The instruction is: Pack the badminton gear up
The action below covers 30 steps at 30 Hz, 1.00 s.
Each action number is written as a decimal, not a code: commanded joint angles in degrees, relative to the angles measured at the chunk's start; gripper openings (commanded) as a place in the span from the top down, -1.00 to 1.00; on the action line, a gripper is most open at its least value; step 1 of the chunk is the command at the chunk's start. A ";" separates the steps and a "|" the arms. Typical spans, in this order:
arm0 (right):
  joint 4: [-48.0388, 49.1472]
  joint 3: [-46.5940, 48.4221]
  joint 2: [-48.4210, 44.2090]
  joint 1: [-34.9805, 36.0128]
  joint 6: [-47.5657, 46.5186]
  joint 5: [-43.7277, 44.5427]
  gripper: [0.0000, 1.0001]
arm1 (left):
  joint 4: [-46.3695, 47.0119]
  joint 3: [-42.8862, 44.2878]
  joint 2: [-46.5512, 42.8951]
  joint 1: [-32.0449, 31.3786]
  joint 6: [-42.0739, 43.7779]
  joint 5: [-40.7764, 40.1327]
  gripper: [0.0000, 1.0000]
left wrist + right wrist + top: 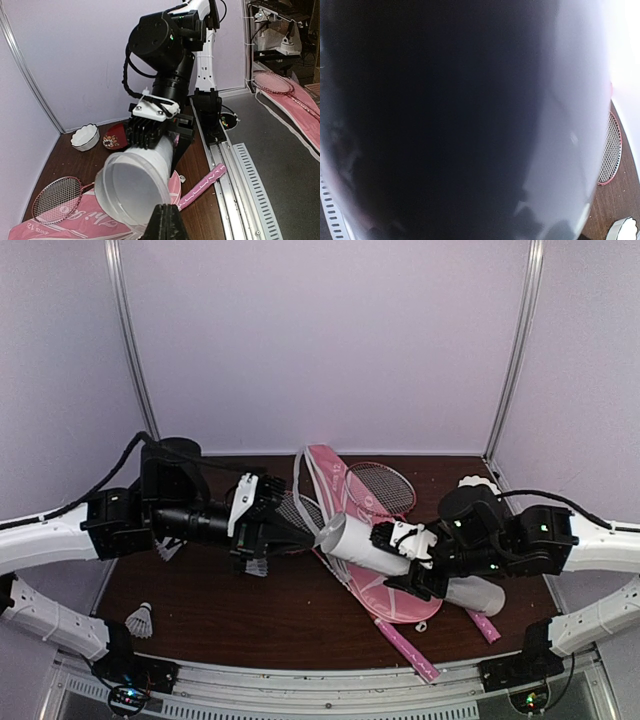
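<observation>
**Working the shuttlecock tube's lid.** The right hand (415,558) is clamped round the middle of the long white tube (360,545). It holds the tube tilted over the pink cover (395,602), open mouth turned toward the left hand (308,532). The left hand's fingers are pressed together just at the mouth's lower rim, with the edge of the tube's clear lid between them (no view shows what the tube contains).

Step in hand, by judgement: working the tube's lid. The next move calls for the left hand to finish working the lid at the mouth, while the right hand steadies the tube.

Count:
- One tube.
- One cover, lying on the table (250,625).
- Two racquets: one racquet (380,488) beyond the cover, the other racquet (298,510) partly under the left hand.
- One shuttlecock plainly seen, at the near left. A second cannot be confirmed.
</observation>
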 commanded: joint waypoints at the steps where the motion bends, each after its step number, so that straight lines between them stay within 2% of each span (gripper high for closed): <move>1: 1.19 -0.41 -0.83 -0.17 0.78 2.24 0.06 | 1.71 -0.53 -1.21 0.13 -0.87 -0.47 1.00; 7: 1.98 -0.93 -0.65 -0.33 1.35 2.57 0.06 | 1.54 -0.54 -0.45 0.16 -0.90 -0.81 1.00; 21: 2.27 -2.34 3.60 -3.70 7.21 10.78 0.04 | 4.35 -8.99 -5.18 2.79 -7.15 -6.79 1.00; 30: 3.30 -4.49 -0.31 -7.86 10.61 12.78 0.03 | -1.77 -10.16 2.15 4.29 -7.34 -16.24 1.00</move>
